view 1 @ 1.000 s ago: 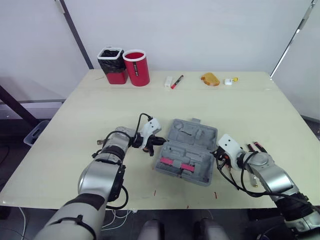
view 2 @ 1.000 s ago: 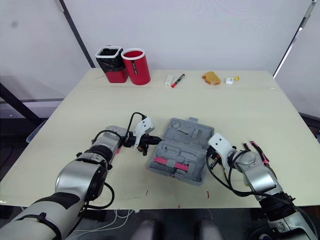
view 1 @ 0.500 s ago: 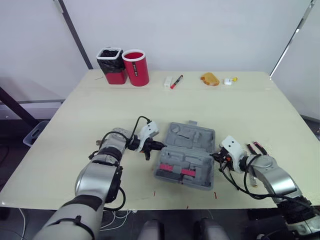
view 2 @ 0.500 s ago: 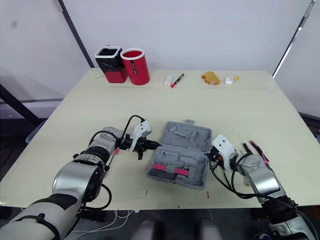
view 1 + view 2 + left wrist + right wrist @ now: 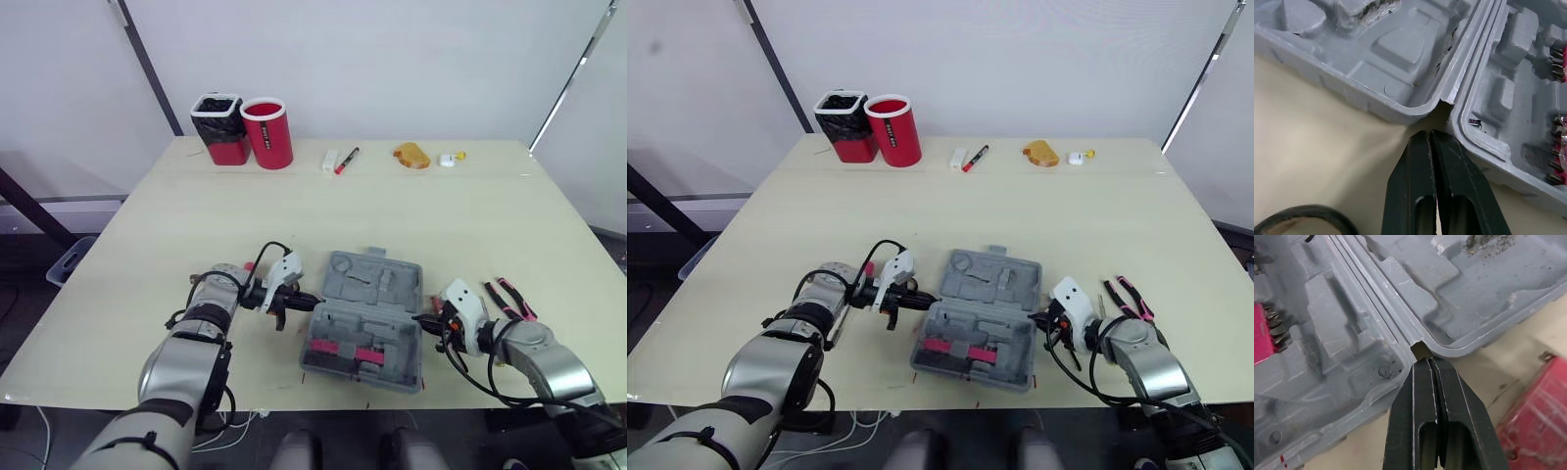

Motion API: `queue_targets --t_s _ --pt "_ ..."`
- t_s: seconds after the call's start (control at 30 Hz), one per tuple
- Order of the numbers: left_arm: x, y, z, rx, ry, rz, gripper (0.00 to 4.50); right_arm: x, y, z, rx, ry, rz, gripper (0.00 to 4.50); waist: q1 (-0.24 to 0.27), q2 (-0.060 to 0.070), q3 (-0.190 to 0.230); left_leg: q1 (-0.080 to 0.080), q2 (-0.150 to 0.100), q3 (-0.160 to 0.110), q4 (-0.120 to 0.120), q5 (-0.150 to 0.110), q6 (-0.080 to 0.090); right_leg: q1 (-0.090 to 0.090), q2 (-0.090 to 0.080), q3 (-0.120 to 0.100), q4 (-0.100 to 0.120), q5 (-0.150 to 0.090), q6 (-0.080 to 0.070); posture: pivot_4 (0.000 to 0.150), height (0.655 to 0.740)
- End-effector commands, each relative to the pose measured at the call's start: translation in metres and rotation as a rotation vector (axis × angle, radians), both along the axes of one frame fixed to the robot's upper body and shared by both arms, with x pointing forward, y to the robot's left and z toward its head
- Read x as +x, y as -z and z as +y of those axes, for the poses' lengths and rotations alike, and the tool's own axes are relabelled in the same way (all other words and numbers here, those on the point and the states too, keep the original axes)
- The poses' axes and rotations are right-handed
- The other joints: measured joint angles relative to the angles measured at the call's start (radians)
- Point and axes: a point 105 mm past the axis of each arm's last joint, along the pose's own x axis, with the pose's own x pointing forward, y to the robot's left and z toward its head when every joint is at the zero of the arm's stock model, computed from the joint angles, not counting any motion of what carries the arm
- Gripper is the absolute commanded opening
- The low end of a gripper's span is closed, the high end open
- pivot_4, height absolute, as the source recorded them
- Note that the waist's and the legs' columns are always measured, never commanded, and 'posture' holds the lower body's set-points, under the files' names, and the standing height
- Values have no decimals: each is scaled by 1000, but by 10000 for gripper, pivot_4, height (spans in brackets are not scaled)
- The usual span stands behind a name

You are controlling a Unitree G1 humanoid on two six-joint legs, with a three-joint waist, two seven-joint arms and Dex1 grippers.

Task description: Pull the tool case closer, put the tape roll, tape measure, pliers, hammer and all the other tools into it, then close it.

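The grey tool case lies open near the table's front edge, its lid half toward the far side. Red bit holders sit in the near half. My left gripper is shut, its tips in the hinge notch on the case's left side. My right gripper is shut too, tips in the hinge notch on the right side. Both grippers flank the case in the eye views, left gripper and right gripper. Red-handled pliers lie on the table just right of my right arm.
At the table's far side stand a black-lined bin and a red cup. A red marker, a white block, an orange lump and a small white-yellow item lie along the back.
The case has slid toward the table's front edge and turned squarer to it. Both shut grippers came back with it, staying at its two hinge notches.
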Motion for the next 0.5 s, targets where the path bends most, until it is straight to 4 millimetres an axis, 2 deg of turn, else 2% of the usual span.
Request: queue_targets --t_s 0.03,0.5 --pt "-7 1 3 -17 28 14 1331 0 -13 -1 29 -19 -51 0 0 0 0 0 0 0 0 0 0 0 0 0 0 0 0 1500 7400" --pt "-36 7 -2 -82 47 33 1331 -14 -5 -6 57 7 -32 0 2 0 0 0 0 0 0 0 0 0 0 0 0 0 0 1500 7400"
